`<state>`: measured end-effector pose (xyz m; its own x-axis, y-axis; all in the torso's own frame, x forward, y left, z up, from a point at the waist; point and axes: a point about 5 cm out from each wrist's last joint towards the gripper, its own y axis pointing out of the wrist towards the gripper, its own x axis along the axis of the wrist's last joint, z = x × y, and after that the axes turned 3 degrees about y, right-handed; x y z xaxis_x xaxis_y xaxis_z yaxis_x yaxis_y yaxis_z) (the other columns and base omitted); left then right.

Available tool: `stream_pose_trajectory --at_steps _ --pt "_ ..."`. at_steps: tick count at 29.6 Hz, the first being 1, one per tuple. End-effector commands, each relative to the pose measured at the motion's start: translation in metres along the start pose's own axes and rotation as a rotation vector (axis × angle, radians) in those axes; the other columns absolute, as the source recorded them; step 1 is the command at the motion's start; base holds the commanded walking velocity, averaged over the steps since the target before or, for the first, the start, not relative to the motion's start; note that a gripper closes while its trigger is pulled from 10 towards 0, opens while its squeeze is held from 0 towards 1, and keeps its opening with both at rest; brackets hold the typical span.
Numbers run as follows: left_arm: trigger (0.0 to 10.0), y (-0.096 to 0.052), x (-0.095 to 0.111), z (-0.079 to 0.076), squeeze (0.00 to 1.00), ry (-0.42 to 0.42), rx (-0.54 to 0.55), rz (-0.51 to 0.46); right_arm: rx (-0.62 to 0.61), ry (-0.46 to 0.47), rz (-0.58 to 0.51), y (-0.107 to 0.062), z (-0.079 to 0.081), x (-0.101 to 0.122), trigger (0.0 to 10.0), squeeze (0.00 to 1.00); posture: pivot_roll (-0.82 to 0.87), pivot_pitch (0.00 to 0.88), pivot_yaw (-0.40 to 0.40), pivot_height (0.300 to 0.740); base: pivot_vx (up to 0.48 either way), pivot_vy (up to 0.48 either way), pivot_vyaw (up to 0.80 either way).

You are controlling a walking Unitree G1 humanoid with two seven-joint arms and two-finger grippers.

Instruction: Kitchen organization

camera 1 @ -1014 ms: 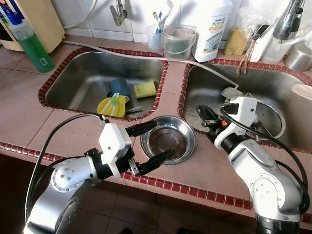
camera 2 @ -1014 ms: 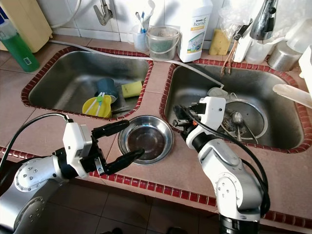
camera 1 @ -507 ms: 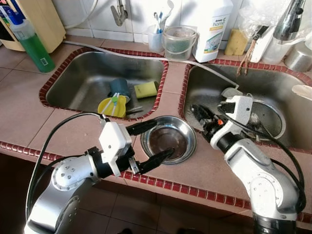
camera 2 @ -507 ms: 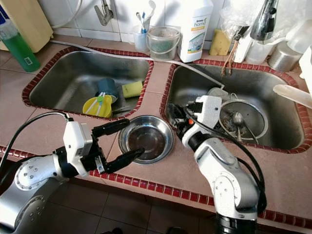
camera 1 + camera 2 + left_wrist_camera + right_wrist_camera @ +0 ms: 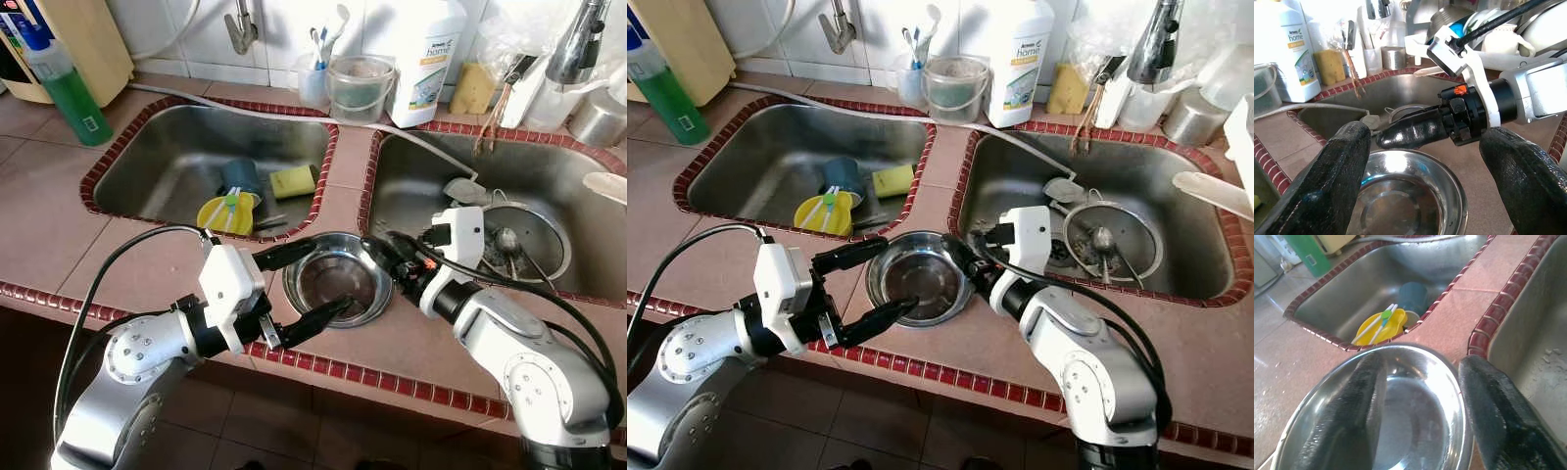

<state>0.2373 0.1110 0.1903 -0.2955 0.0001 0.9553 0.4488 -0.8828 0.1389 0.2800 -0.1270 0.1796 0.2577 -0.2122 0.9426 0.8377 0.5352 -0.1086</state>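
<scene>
While the steel bowl sits ungrasped on the tabletop between the sinks, left end effector and right end effector flank it, fingers spread; organization appears barely begun.

The steel bowl sits on the worktop strip between the two sinks, hemmed in — the left tool spreads its fingers wide across its near-left rim, the right tool straddles its right rim. Bare worktop lies open at the left and in front of the bowl. The left sink holds a cup, a sponge and a yellow dish — its left half is free.
</scene>
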Motion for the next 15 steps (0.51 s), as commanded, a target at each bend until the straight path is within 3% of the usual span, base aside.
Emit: stream_pose_trajectory --at_steps 1,10,11,12,15 --pt "10.0 0.0 -0.001 -0.001 0.0 0.005 -0.002 0.009 0.016 -0.008 0.012 -0.002 0.003 -0.001 10.0 1.0 -0.16 0.157 0.029 0.74 0.0 0.0 0.0" --pt "10.0 0.001 -0.001 -0.001 0.0 0.006 -0.005 0.005 -0.02 -0.034 0.03 -0.003 -0.002 -0.005 10.0 1.0 -0.16 0.153 0.028 0.74 0.0 0.0 0.0" --pt "10.0 0.001 -0.001 -0.001 0.0 0.007 -0.004 0.005 -0.032 -0.047 0.027 -0.003 -0.004 -0.005 10.0 0.92 -0.16 0.154 0.028 0.74 0.0 0.0 0.0" --pt "10.0 0.001 -0.001 -0.001 0.0 0.007 -0.004 0.005 -0.057 -0.057 0.005 -0.003 -0.006 -0.004 10.0 0.0 -0.16 0.154 0.028 0.74 0.0 0.0 0.0" --pt "10.0 0.001 -0.001 -0.001 0.0 0.006 -0.003 0.006 -0.075 -0.051 -0.007 -0.003 -0.008 -0.003 10.0 0.0 -0.16 0.156 0.029 0.74 0.0 0.0 0.0"
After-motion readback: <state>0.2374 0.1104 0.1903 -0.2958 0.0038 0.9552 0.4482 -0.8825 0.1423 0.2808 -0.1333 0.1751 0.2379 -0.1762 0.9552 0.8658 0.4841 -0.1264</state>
